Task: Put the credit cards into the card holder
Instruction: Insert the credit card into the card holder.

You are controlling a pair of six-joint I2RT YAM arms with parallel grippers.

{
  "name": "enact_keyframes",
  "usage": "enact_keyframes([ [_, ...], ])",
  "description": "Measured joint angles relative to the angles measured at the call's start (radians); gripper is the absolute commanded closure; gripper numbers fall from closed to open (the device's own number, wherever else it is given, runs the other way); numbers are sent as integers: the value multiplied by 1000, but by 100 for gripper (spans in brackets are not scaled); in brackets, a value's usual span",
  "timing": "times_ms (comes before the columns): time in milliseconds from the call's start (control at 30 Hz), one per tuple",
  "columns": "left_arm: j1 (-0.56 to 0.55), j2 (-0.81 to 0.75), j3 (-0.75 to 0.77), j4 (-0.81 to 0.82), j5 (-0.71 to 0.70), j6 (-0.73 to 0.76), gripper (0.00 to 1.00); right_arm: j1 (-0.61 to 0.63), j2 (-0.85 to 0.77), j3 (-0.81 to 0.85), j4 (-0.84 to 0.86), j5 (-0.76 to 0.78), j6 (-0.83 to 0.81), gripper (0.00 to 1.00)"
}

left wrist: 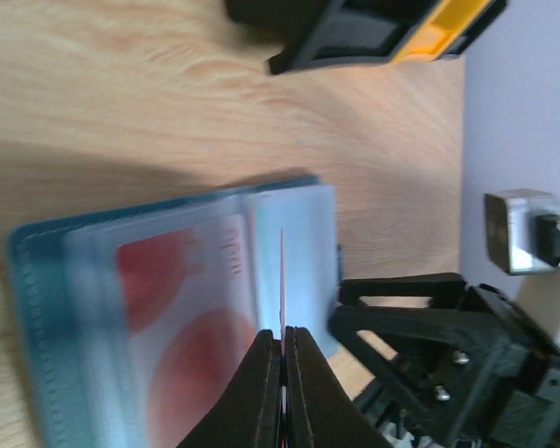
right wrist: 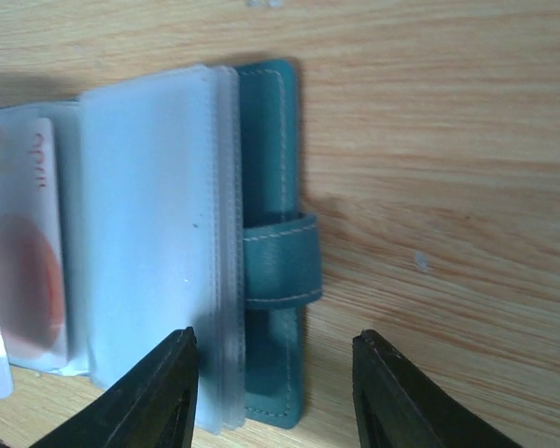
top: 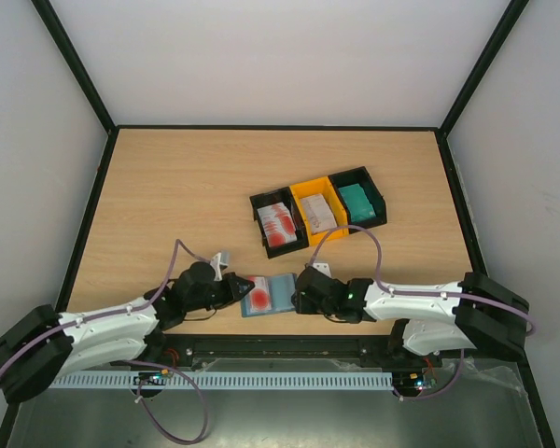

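The blue-teal card holder [top: 271, 295] lies open on the table between my two grippers, its clear sleeves spread. A red-and-white credit card [left wrist: 182, 327] sits in a left sleeve. My left gripper [left wrist: 283, 332] is shut on another thin credit card [left wrist: 282, 271], seen edge-on and standing over the sleeves. My right gripper [right wrist: 275, 359] is open; its fingers [right wrist: 163, 387] straddle the holder's right edge [right wrist: 266, 140] by the clasp tab [right wrist: 282, 261]. In the top view the left gripper [top: 241, 289] and the right gripper [top: 300, 291] flank the holder.
Three bins stand in a row behind the holder: a black one with red-and-white cards [top: 278, 225], a yellow one with whitish cards [top: 319, 213], a black one with green-teal cards [top: 358, 202]. A black frame edges the table [top: 168, 187].
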Motion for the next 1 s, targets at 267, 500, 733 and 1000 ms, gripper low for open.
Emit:
enact_keyframes([
  [267,-48,97,-60,116,-75,-52,98,-1,26,-5,16,-10,10,66],
  [500,-48,117,-72,215,-82,-66,98,-3,61,8,40,-18,9,73],
  [733,-49,114,-78,251,-83,-62,97,-3,69,9,52,-21,18,74],
  [1000,-49,209,-97,330,-77,-42,98,-3,70,10,52,-27,20,75],
])
